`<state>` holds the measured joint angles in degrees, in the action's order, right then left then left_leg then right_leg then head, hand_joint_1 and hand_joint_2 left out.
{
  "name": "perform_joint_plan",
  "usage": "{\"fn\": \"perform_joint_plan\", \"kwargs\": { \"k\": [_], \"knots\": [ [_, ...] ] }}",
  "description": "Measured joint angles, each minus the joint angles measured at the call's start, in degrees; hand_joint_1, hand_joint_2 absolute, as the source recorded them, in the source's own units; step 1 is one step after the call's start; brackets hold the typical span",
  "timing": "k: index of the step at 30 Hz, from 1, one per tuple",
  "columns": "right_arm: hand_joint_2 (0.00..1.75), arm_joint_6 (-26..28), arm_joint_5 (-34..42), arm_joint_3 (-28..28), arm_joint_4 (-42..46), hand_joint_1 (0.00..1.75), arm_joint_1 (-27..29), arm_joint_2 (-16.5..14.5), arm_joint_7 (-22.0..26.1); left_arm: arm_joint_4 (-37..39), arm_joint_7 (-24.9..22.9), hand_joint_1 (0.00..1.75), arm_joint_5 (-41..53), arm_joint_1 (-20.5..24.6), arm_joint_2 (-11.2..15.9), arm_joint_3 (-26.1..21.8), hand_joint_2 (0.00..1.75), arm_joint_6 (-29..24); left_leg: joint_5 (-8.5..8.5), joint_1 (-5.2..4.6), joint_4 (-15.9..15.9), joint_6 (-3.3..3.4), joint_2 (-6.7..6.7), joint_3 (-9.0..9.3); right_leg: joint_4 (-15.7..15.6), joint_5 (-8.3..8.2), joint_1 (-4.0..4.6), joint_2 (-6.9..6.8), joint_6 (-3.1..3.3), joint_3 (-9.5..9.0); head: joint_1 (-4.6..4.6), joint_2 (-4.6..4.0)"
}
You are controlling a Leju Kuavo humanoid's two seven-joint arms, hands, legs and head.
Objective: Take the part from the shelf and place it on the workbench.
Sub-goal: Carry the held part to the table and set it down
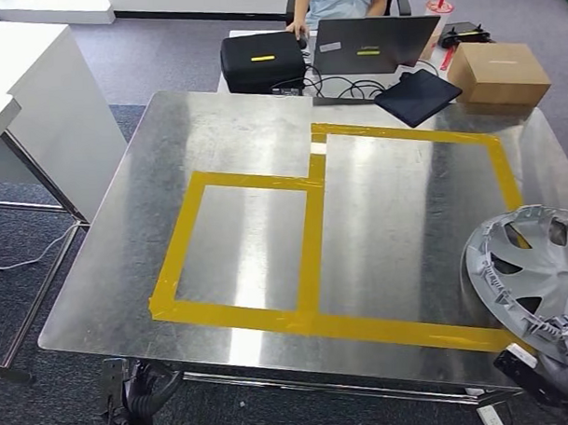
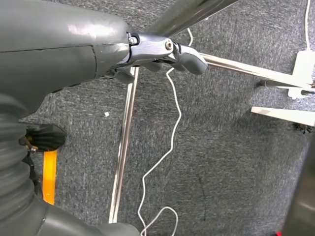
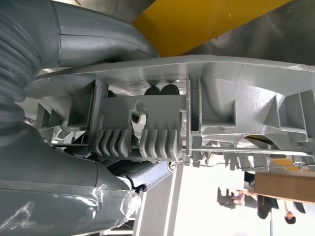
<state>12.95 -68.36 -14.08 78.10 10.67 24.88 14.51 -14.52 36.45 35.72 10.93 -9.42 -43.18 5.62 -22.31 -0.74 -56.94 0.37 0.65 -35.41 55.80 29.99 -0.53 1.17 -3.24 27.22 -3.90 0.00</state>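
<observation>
Head view: a silver wheel cover (image 1: 533,264) at the near right corner of the steel workbench (image 1: 215,140), overlapping the right arm of the yellow tape outline (image 1: 312,239) and partly overhanging the table edge. Gripped at its near rim by the right hand (image 1: 564,347), low in the corner of the picture. Right wrist view: the ribbed underside of the cover clamped between the grey thumb and the dark fingers (image 3: 163,90), yellow tape just behind. Left hand (image 2: 174,51) hanging below the tabletop over grey carpet and a white cable (image 2: 163,152), fingers drawn in, nothing in them. Step in hand, by the look of it: placing, with carrying over. Next move likely calls for sliding or lowering the cover further inward, flat within the larger taped box, then loosening the fingers without dragging it back toward the edge.
</observation>
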Motion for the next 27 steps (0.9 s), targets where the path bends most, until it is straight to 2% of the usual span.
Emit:
{"fn": "perform_joint_plan", "kwargs": {
  "k": [9,17,23,27],
  "knots": [
    [1.75,0.13,-3.66,0.79,-4.11,1.75,-3.83,-0.79,0.48,0.01,-0.60,0.00,0.62,0.11,-0.25,0.81,1.75,0.00,0.06,0.00,0.00,0.07,0.00,0.04,0.00,-0.03,0.01,0.01,-0.03,-0.06,0.02,0.00],
    [1.75,-0.30,-6.51,5.06,-6.12,1.75,-6.84,-1.31,0.27,0.01,-0.95,0.00,1.06,0.25,-0.45,1.09,1.75,0.04,0.13,0.02,0.02,0.11,-0.02,0.08,0.00,-0.13,0.03,0.13,-0.13,-0.07,0.01,0.00],
    [1.75,-0.48,-8.80,14.03,-8.88,1.75,-11.83,-1.85,-3.25,0.01,-1.30,0.00,1.45,0.35,-0.72,1.34,1.75,0.04,0.18,0.16,0.03,0.05,-0.22,0.21,0.00,-0.27,0.15,0.39,-0.03,-0.07,0.01,0.00],
    [1.75,-1.20,-9.39,20.55,-10.31,1.75,-15.40,-2.59,-3.74,0.01,-1.54,0.00,1.52,0.42,-0.84,1.50,1.75,0.04,0.27,0.31,0.04,-0.07,-0.34,0.27,0.00,-0.36,0.29,0.52,0.12,-0.06,0.01,0.00]
  ]
}}
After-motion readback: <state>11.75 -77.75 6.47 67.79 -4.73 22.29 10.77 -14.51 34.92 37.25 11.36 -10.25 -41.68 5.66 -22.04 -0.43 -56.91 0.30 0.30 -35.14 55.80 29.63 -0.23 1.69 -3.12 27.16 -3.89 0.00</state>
